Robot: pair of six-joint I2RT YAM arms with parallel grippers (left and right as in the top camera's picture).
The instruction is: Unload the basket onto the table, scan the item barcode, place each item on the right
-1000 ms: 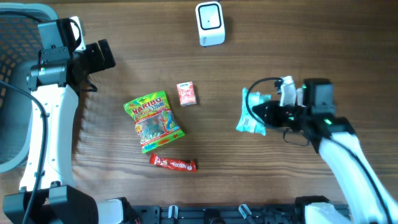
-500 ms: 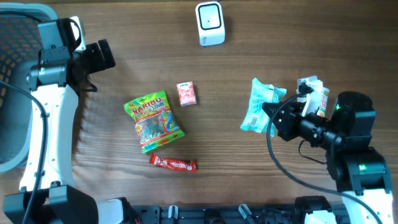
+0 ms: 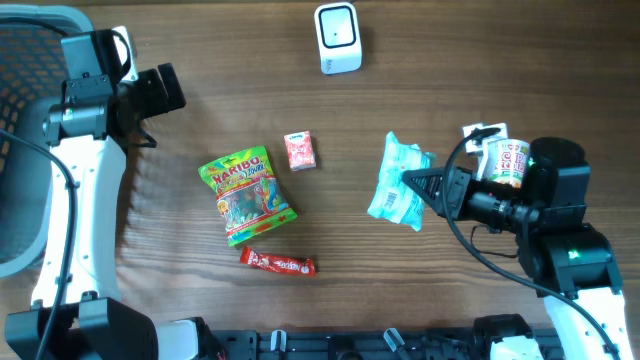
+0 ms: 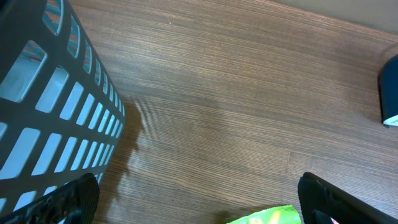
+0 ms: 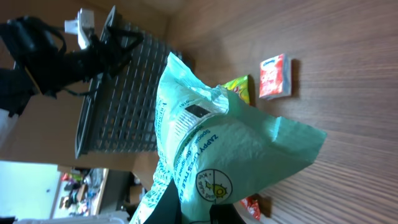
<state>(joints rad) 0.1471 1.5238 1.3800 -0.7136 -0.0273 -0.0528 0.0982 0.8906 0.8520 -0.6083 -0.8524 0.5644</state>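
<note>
From above, the right gripper [image 3: 421,188] pinches the mint packet [image 3: 392,182] over the table's right side, well apart from the scanner [image 3: 337,38] at the far edge. Left wrist: the left gripper [image 4: 199,199] gapes empty. Right wrist: the packet looks light, crinkly and floppy, so an edge grip should leave its barcode [image 5: 198,111] showing.

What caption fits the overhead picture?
The right gripper holds a crinkly mint-green plastic packet, with the white box-shaped scanner at the picture's top.

The worktop [image 3: 500,60] is brown wood with fine lines in it, and it looks dull. The green packet [image 5: 217,155] is thin, crinkly plastic. The gummy bag [image 3: 245,195] is shiny plastic. The basket [image 3: 22,240] is hard plastic. The scanner [image 3: 337,38] is smooth white plastic.
</note>
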